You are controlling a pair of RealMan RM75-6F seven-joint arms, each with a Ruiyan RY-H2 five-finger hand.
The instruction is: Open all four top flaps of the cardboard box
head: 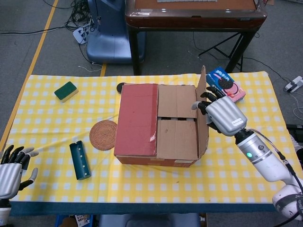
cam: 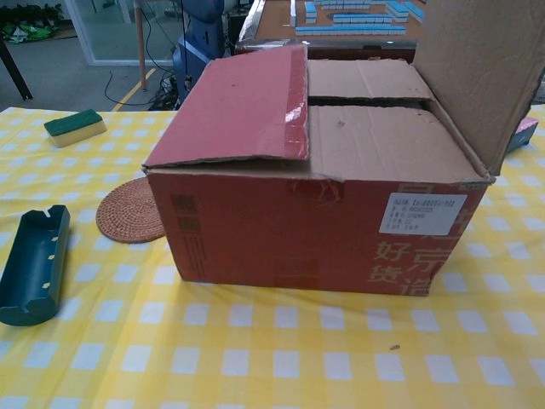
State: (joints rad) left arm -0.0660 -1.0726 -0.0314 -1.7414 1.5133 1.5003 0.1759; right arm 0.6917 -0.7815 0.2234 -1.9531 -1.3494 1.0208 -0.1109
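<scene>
Right flap of cardboard box is held upright by right robot hand; left robot hand is kept empty, fingers spread.

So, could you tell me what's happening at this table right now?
The robot is opening a cardboard box. Its right hand is at the right flap, which stands raised. The left flap and two inner flaps lie flat. The left hand waits open at the table's corner.
</scene>
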